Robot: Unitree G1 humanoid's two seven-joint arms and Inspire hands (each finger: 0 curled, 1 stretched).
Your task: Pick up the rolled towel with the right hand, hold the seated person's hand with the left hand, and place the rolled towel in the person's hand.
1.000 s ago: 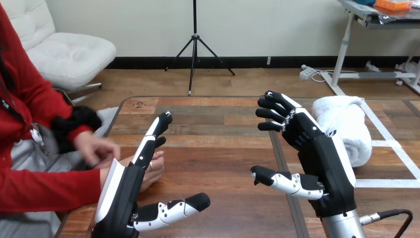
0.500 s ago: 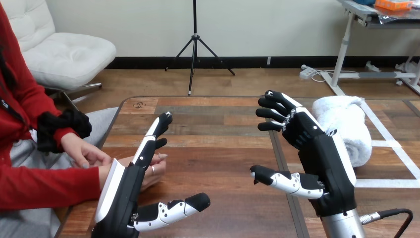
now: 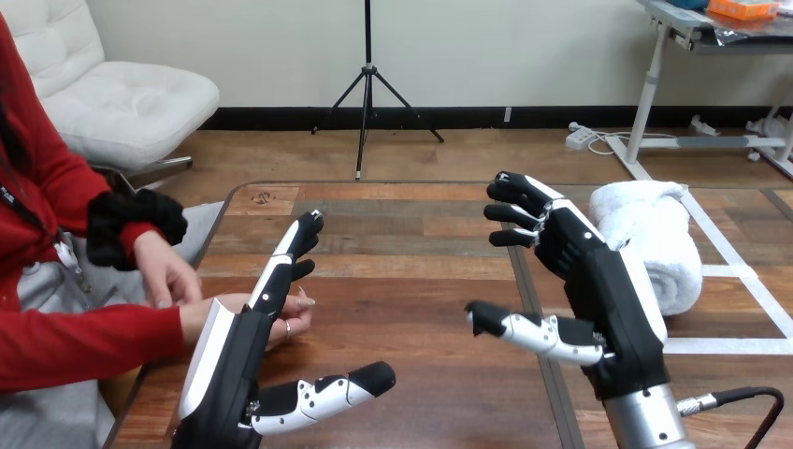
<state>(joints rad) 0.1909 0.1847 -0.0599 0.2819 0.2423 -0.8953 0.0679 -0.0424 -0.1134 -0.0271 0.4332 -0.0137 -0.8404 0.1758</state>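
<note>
The wooden table (image 3: 411, 234) takes up the near and middle ground, its rounded far-left corner in view. White tape (image 3: 739, 345) marks out lines on its right part.

The robot's right arm comes up from the near right edge. Its right hand (image 3: 608, 299) is raised above the table to the right of the middle, palm turned left. The fingers are loosely bent and spread apart, the thumb juts out to the left, and nothing is between them.

The left hand (image 3: 234, 360) comes in from the near left and stands on edge, its white back to the left. Its fingers are straight, held together and point toward the far side, with the thumb stretched out to the right, low and near. It grips nothing.

The rolled towel (image 3: 655, 234) lies on the table at the far right, inside the taped lines. It sits just to the right of the right hand's fingers, partly hidden behind that hand (whether they touch cannot be told).

The person sits at the left side. One of the person's hands (image 3: 295, 313) lies on the table at the near left and passes behind the left hand, its fingertips showing to the right of the straight fingers. Whether the two touch cannot be told. The person's other hand (image 3: 168, 271) is held further left, off the table's left edge.
</note>
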